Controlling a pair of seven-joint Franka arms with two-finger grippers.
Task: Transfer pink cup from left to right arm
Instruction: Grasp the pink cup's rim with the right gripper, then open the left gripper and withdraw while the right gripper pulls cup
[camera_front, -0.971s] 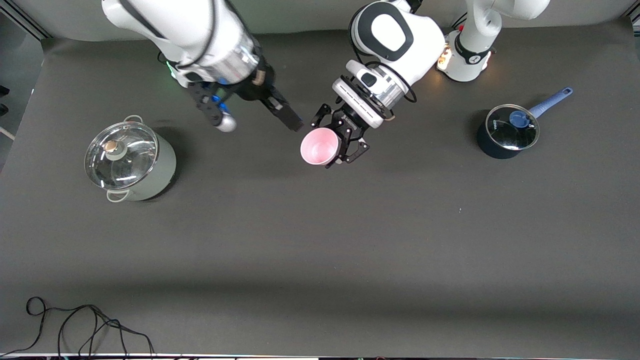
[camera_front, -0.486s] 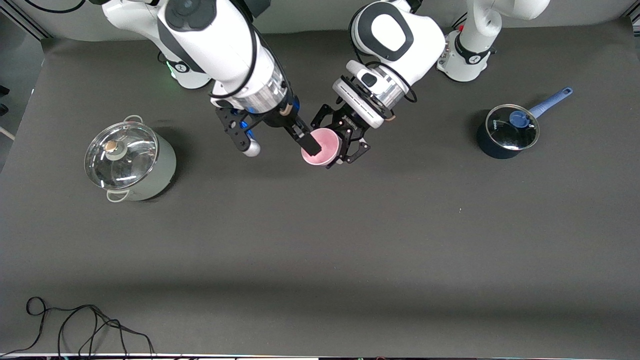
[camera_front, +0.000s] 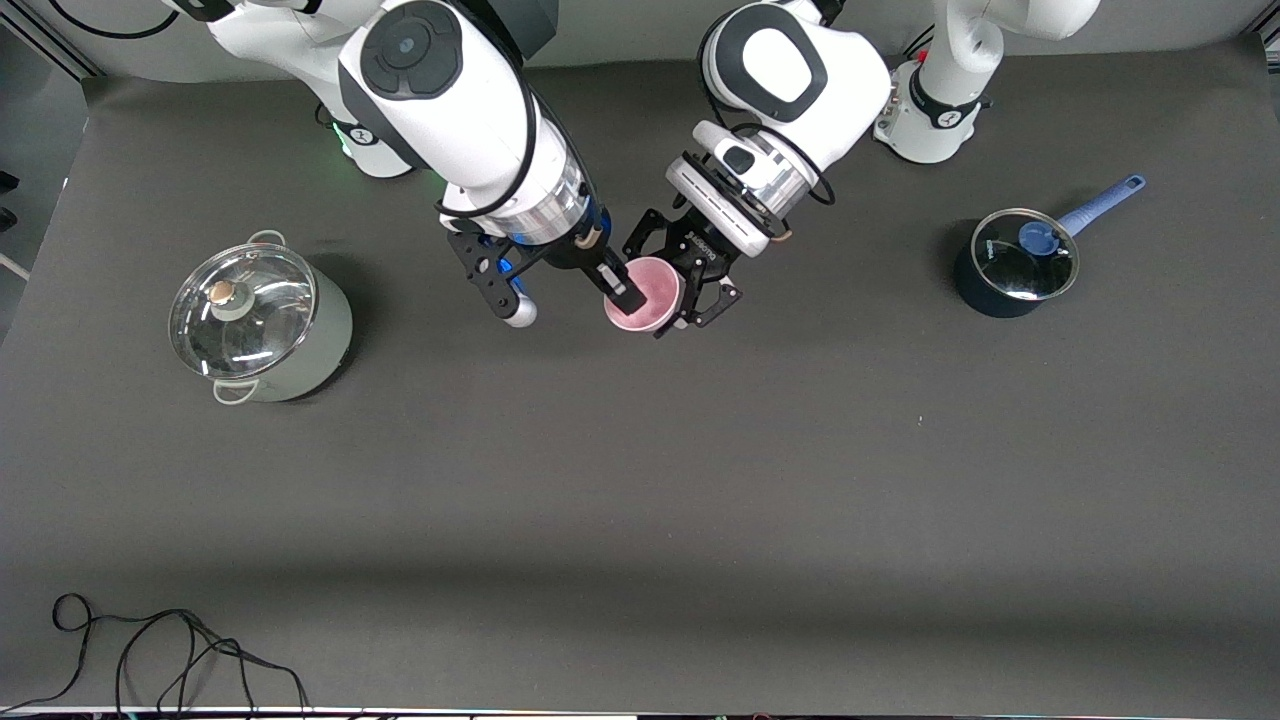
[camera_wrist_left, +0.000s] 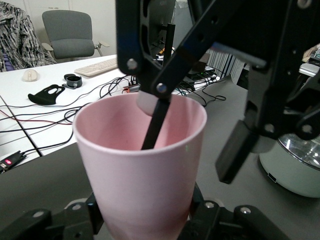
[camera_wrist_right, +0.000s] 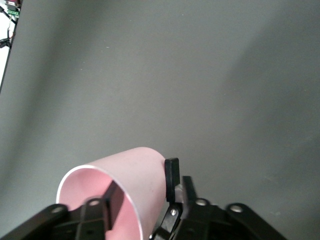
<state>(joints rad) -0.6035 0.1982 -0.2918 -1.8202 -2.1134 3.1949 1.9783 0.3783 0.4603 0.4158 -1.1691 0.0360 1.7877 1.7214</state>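
Now, right gripper: upper middle of the front frame, over the bare mat; jaws apart but narrower than a second ago, not clamped on anything yet.
Right fingers: inner finger is dipped inside the cup; outer finger hangs outside the wall with a visible gap. They straddle the rim on the side toward the right arm's end of the table.
What changed: a second ago this gripper was wide open and above the cup, clear of it. It has since swung in, one finger has dropped into the mouth, and the jaws have started to close.
Left gripper: clamped tight on the cup's lower body, same pose throughout, no sign of letting go.
Pink cup: held in the air by the left gripper, upper middle of the frame, mouth tilted up toward the front camera; it has not shifted.
Task meaning: the handover is at the take step. My guess is the right jaws must finish pinching the wall before the left lets go.
Risk: a thin-wall pinch could tip the cup if the release comes early.
Surroundings: pale pot toward the right arm's end, dark saucepan toward the left arm's end, both well apart from the cup and unmoved.
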